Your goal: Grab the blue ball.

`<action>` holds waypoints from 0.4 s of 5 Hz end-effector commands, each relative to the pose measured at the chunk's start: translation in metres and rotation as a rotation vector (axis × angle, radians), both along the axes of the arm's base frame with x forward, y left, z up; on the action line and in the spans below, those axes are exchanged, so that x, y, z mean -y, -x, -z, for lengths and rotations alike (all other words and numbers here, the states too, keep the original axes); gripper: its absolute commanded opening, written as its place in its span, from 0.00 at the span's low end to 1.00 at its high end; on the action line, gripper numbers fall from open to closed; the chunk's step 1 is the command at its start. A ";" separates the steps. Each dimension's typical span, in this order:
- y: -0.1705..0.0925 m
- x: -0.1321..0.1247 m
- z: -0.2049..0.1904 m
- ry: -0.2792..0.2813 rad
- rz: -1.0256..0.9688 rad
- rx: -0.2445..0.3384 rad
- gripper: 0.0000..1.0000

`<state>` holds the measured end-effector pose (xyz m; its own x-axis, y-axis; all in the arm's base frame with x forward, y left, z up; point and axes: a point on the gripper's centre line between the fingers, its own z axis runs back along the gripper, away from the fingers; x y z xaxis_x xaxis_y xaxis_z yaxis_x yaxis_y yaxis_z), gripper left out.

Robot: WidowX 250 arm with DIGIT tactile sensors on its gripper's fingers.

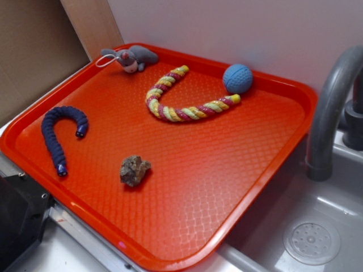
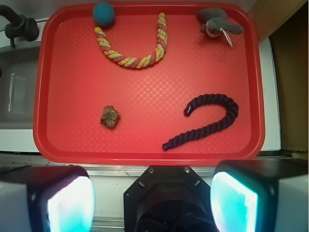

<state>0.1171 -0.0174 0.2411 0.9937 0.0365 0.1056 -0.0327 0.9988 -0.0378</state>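
Exterior view: the blue ball (image 1: 237,78) sits at the far right corner of the red tray (image 1: 255,187), touching one end of the striped rope toy (image 1: 181,105). Being round, it shows no long axis or heading. A brown rock (image 1: 134,170) lies nearer the front, a navy plush tube (image 1: 61,136) at left, a grey plush toy (image 1: 131,58) at the far rim

Wrist view: the ball (image 2: 104,13) lies at the tray's top left. The gripper (image 2: 153,200) hangs off the tray's near edge, its fingers (image 2: 251,195) spread wide, holding nothing
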 end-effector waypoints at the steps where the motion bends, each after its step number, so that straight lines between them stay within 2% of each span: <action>1: 0.000 0.000 0.000 0.000 0.000 0.000 1.00; 2: -0.050 0.020 0.037 -0.127 0.234 0.211 1.00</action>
